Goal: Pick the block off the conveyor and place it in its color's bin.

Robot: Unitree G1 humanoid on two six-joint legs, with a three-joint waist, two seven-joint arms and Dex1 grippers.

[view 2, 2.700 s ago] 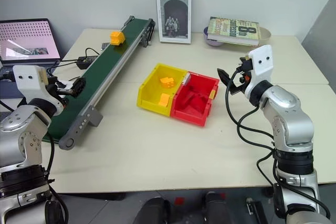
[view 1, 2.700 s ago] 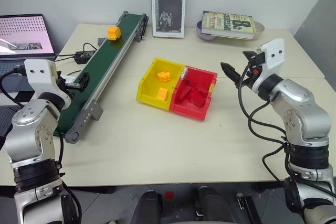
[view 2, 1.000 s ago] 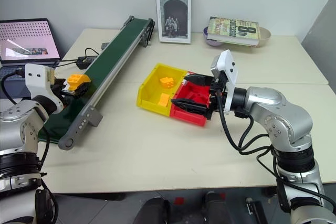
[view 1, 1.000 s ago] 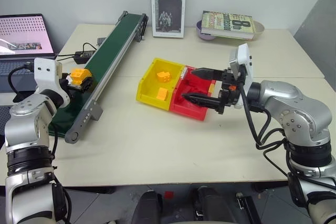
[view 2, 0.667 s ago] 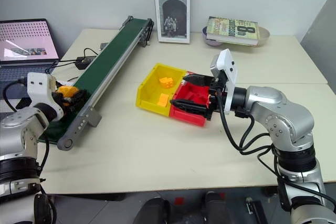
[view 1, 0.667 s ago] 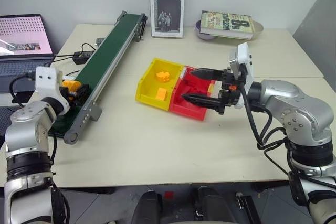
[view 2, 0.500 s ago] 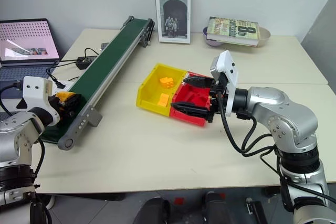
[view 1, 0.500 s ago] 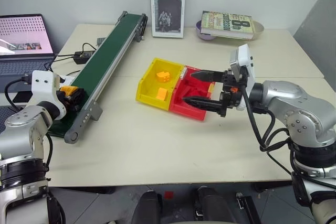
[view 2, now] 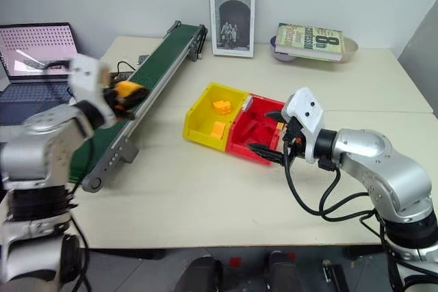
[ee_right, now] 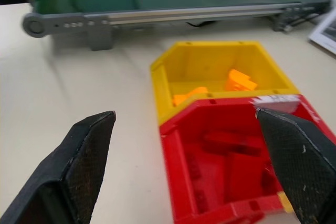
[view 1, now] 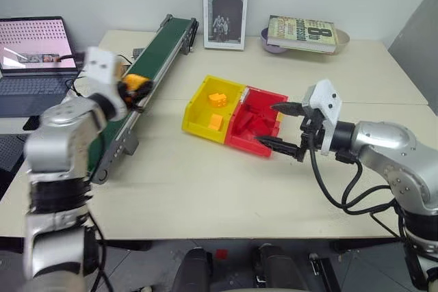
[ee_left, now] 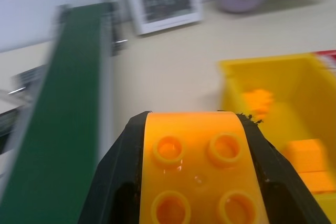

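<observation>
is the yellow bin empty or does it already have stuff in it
Not empty. The yellow bin already holds orange bricks, seen lying inside it from the head and right wrist views.

The left arm is raised with its elbow bent, and the left gripper (view 1: 139, 91) points forward and toward the robot's right, about level, its two black fingers (ee_left: 113, 174) clamped on either side of the block (ee_left: 198, 174). The right arm reaches forward and inward with the forearm low, wrist turned so the right gripper (view 1: 280, 126) points to the robot's left. Its two fingers (ee_right: 86, 148) stand wide apart, one above the other in the head views, holding nothing.
</observation>
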